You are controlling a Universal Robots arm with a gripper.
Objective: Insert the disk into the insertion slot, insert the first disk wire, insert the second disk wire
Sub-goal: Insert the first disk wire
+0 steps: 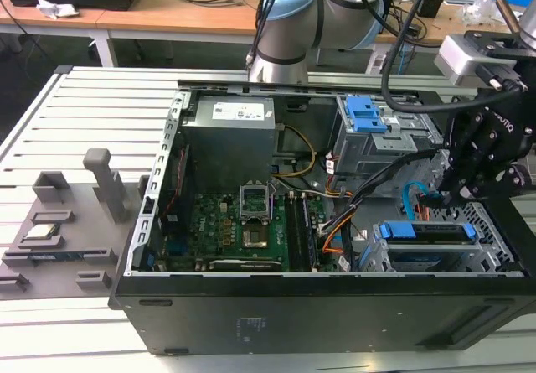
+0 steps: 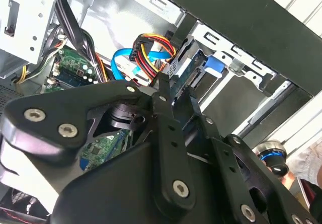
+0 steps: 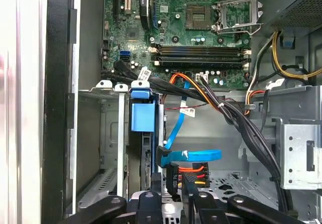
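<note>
The disk (image 1: 429, 233), silver in a bright blue carrier, lies inside the insertion slot (image 1: 492, 222), the low perforated cage at the case's front right corner. In the first wrist view the disk's blue carrier tab (image 3: 142, 111) sits flush in the insertion slot (image 3: 103, 133). My gripper (image 1: 445, 194) hangs just behind the disk, shut on the black plug of a disk wire (image 3: 174, 176) with red, orange and yellow leads, held at the disk's rear edge. A flat blue disk wire (image 3: 190, 155) ends in a plug right beside it. The second wrist view has my gripper (image 2: 171, 90) meeting at the coloured wire (image 2: 151, 49) against the disk (image 2: 193, 72).
A taller grey cage with blue latches (image 1: 368, 115) stands behind the gripper. Black cable bundles (image 3: 236, 118) cross between the motherboard (image 1: 243, 222) and the cages. The power supply (image 1: 230, 134) fills the back. Grey fixtures (image 1: 63, 222) lie on the slatted table on the exterior view's left.
</note>
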